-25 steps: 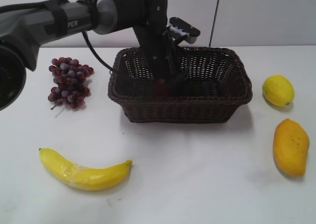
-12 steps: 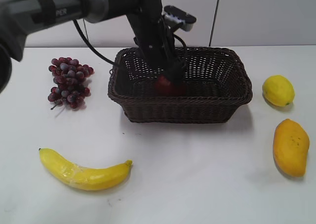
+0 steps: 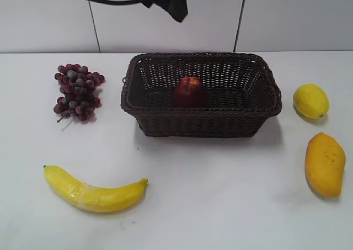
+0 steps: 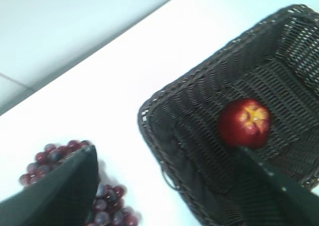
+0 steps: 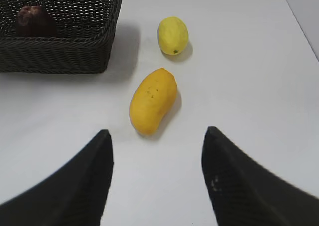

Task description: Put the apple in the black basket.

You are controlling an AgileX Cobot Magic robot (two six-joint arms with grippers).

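The dark red apple (image 3: 190, 91) with a yellowish top lies inside the black woven basket (image 3: 265, 73), left of its middle, free of any gripper. It also shows in the left wrist view (image 4: 244, 122) inside the basket (image 4: 169, 94), and dimly in the right wrist view (image 5: 34, 21). My left gripper (image 4: 167, 151) is open and empty, high above the basket's left end; only its dark tip (image 3: 177, 7) shows at the top of the exterior view. My right gripper (image 5: 157, 136) is open and empty over bare table, short of the mango.
A bunch of grapes (image 3: 77, 91) lies left of the basket, a banana (image 3: 91, 192) at the front left. A lemon (image 3: 310, 101) and a mango (image 3: 325, 163) lie right of the basket; both show in the right wrist view, lemon (image 5: 173, 35) and mango (image 5: 153, 101).
My left gripper has let go of the apple and risen out of the basket to the top of the view. The apple stays in the basket.
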